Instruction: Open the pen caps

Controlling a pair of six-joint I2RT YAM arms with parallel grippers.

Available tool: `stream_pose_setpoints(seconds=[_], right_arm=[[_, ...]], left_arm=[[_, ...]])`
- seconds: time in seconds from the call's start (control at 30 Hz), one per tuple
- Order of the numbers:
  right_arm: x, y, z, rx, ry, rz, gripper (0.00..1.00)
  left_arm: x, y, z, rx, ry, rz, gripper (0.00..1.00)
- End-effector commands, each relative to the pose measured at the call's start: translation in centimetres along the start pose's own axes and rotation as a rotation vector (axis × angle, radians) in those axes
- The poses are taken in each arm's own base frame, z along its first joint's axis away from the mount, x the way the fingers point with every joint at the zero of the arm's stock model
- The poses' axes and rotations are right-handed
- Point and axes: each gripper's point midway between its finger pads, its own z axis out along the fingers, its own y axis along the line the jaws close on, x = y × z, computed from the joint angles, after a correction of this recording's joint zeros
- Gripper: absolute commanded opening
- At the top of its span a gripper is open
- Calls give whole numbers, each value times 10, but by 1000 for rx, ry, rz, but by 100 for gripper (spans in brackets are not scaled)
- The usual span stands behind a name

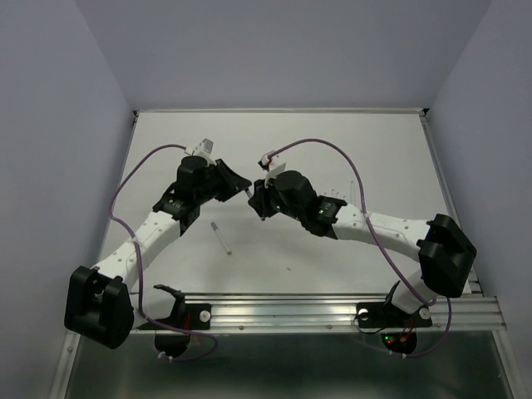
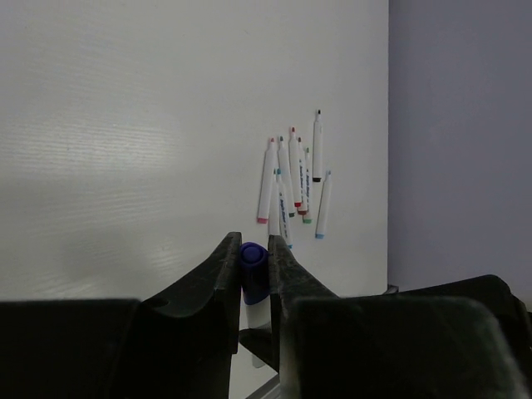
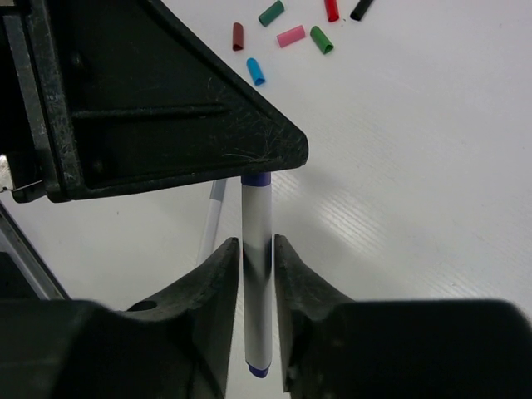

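Note:
My left gripper holds one pen above the middle of the table. My left gripper (image 2: 253, 243) is shut on its dark blue cap (image 2: 253, 270); the white barrel (image 2: 256, 320) shows below the cap. My right gripper (image 3: 258, 243) is slightly open around that white barrel (image 3: 258, 283), whose capped end (image 3: 256, 179) runs under the black left gripper (image 3: 166, 108). In the top view the left gripper (image 1: 240, 184) and the right gripper (image 1: 260, 197) meet tip to tip. Several loose caps lie on the table, among them blue (image 3: 256, 71), pink (image 3: 291, 36) and green (image 3: 322, 39).
Several white pens with their coloured tips bare lie in a cluster (image 2: 293, 179) near the table's right edge. One more pen (image 1: 221, 238) lies alone on the table in front of the left arm, and it also shows in the right wrist view (image 3: 212, 220). A metal rail (image 1: 332, 307) runs along the near edge.

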Motion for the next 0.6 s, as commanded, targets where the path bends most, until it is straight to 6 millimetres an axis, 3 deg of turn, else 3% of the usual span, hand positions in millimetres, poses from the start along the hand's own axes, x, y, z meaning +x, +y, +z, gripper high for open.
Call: stream_pose_setpoints(seconds=[0.0,0.1,0.27,0.33,0.37,0.4,0.43,0.47,0.5,0.53,0.57], right_arm=[[-34,8,3,-24,-91,-16,33],[-34,11,7,-35,-87,-30,29],[-27,19,10,-91,-59,-57,1],[-19,21,6,-111,-38,-61,1],[-14,21,4,-122,-28,-63,1],[-13,22,-1,-130,-27,-59,1],[10,22,-5,-162,28,-49,1],[20,22,-10,-176,53,-42,1],[25,22,-18,-184,60,-21,1],[55,21,-26,-214,124,18,1],[68,23,-33,-227,146,37,1]], left_arm=[[-19,-36,-13,115,-77,35,0],[-20,-40,-14,130,-79,36,0],[-28,-45,-14,130,-106,48,0],[-42,-40,-11,83,-161,56,0],[-53,-45,-11,75,-191,61,0],[-61,-34,-8,28,-201,73,0],[-74,-31,-8,7,-230,74,0],[-91,-36,-10,5,-268,79,0],[-113,-19,-9,-43,-316,68,0],[-133,-22,-13,-45,-357,70,0],[-147,-16,-14,-64,-380,67,0]])
